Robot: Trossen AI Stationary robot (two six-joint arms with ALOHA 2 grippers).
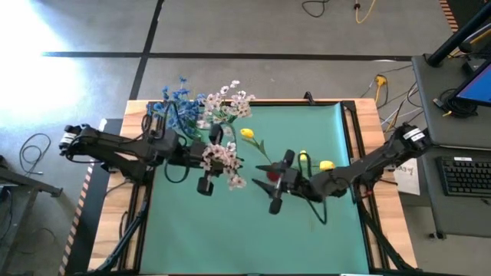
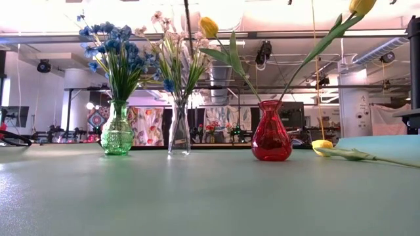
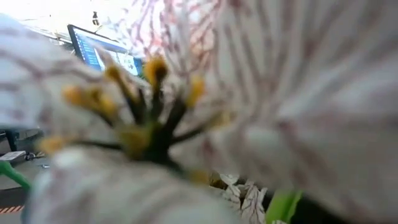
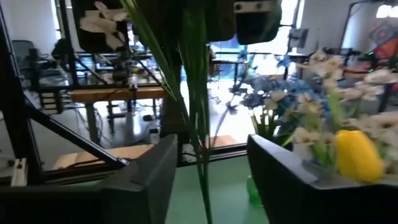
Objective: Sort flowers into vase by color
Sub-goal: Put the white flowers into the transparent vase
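1. The right pincer (image 4: 208, 168) hangs over the red vase (image 2: 271, 139) near the middle of the bench (image 2: 197, 196). Its fingers are spread, with the green stems of the left pincer's spray between them, apparently untouched.
2. Lift that pincer straight up. A sideways pull would likely snag the stems.
3. A loose yellow tulip (image 2: 322, 147) lies flat at 3 o'clock from the red vase and probably goes in that vase next.
4. At 9 o'clock, just beside it, the left pincer (image 1: 213, 157) pinches a pink-white spray (image 1: 226, 157), held aloft. Its blossoms crowd that arm's camera.
5. The likely target is the clear vase (image 2: 178, 134) at 11 o'clock. Lower the stalk vertically.
6. Obstruction: the green vase (image 2: 117, 131) of blue blossoms (image 2: 111, 49) stands close by.
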